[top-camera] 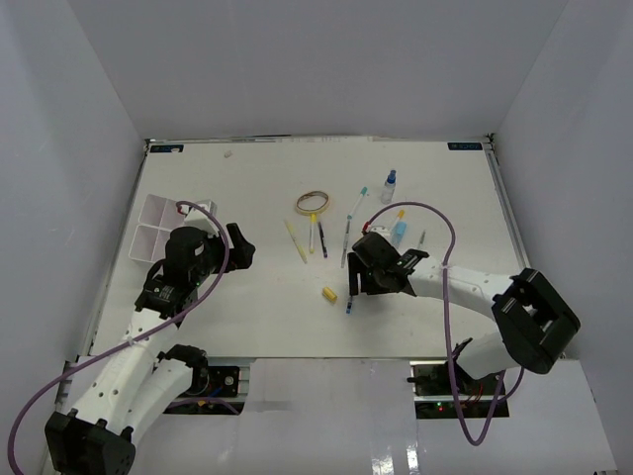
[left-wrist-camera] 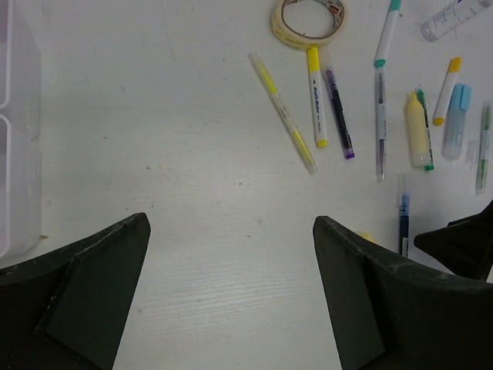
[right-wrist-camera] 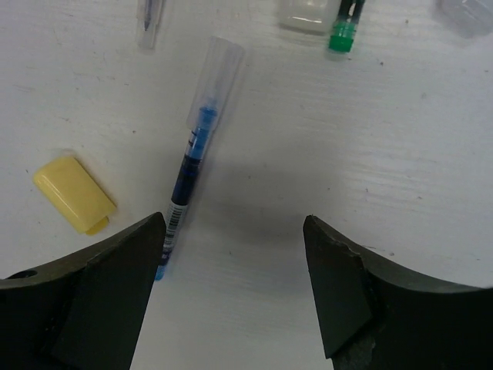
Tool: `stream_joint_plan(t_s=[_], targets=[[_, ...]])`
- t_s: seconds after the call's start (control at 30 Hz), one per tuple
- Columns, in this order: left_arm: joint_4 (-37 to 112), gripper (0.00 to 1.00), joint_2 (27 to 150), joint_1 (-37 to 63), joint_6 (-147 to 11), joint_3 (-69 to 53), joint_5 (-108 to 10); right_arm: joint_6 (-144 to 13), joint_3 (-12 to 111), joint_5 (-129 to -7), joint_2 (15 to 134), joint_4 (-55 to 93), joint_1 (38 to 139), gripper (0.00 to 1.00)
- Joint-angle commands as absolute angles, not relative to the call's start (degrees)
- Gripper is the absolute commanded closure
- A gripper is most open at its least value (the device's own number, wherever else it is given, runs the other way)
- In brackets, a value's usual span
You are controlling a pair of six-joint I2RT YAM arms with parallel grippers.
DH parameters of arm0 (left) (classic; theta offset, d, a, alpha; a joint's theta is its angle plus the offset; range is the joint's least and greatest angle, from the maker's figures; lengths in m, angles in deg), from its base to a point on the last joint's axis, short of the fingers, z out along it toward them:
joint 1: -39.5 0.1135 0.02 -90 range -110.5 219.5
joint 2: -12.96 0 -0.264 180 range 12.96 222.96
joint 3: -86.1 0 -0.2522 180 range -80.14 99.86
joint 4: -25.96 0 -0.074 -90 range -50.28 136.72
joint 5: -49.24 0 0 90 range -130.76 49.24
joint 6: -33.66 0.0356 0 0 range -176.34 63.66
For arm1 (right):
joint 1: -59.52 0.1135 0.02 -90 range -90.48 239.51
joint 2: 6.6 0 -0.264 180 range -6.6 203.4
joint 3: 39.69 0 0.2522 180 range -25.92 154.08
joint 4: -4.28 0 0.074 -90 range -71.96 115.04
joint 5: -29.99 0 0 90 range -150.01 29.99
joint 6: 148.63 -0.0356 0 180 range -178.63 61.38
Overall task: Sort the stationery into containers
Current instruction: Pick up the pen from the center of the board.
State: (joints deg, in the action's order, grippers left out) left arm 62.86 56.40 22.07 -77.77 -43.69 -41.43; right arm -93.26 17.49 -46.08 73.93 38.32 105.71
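Hovering spread over the blue pen (right-wrist-camera: 196,150), the right gripper (right-wrist-camera: 231,239) is sitting off-centre. Closing here is risking flicking it away.

The table (left-wrist-camera: 192,193) is matt white with a fine grain. The tray (left-wrist-camera: 19,154) is smooth, translucent plastic. The tape (left-wrist-camera: 300,42) is glossy tan film. The pen (right-wrist-camera: 196,154) has a clear plastic cap (right-wrist-camera: 219,65). Beside the pen, the eraser (right-wrist-camera: 73,194) looks smooth and dull yellow. The right gripper (right-wrist-camera: 231,239) has matt black fingers (right-wrist-camera: 92,308), faintly scuffed.
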Motion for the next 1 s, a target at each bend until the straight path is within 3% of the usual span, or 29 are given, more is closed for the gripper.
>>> stream_joint_plan(t_s=[0.0, 0.63, 0.73, 0.97], targets=[[60.6, 0.02, 55.6, 21.8, -77.1, -43.2, -40.3, -98.3, 20.8, -41.7, 76.1, 33.7, 108.5, 0.25], [60.7, 0.02, 54.7, 21.8, -77.3, -43.6, -40.7, -103.2, 21.7, -35.2, 84.6, 34.4, 114.6, 0.49], [60.8, 0.02, 54.8, 21.8, -77.4, -43.6, -40.7, -103.8, 19.8, -35.3, 83.8, 34.4, 114.7, 0.57], [60.9, 0.02, 55.4, 21.8, -78.0, -43.1, -43.0, -103.4, 13.2, -35.8, 76.5, 32.5, 114.8, 0.89]])
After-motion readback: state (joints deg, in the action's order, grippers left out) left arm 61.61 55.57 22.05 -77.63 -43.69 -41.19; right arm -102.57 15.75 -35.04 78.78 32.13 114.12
